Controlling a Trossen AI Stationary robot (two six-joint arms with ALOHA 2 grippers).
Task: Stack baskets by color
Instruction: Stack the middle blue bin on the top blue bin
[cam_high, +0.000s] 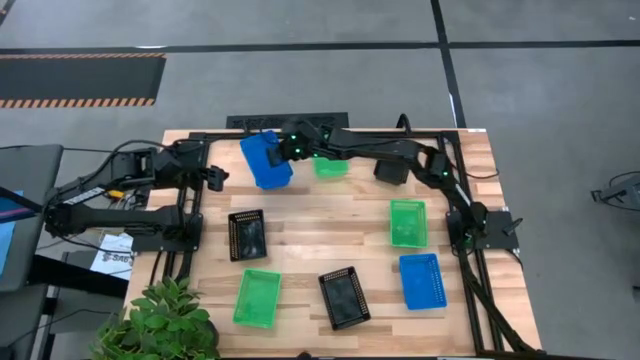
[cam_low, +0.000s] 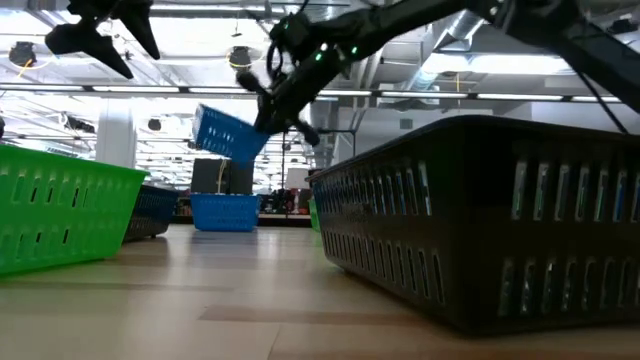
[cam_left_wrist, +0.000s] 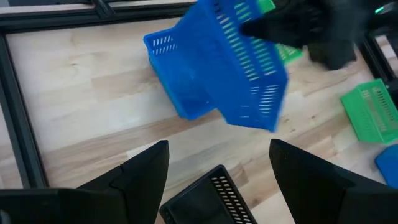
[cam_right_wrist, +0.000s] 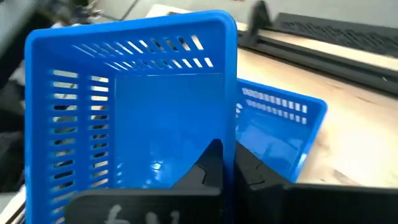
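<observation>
Right gripper (cam_right_wrist: 222, 163) jaws clenched on the near wall of 1 blue basket (cam_right_wrist: 134, 99), held tilted in the air, just above and overlapping a second blue basket (cam_right_wrist: 280, 134) resting on the desk (cam_high: 300, 230) below and ahead of the jaws. Risk: released while tilted, could catch a rim and tip aside instead of nesting. Left gripper (cam_left_wrist: 217, 163) jaws spread wide, empty, hovering apart over a black basket (cam_left_wrist: 208, 202).
</observation>
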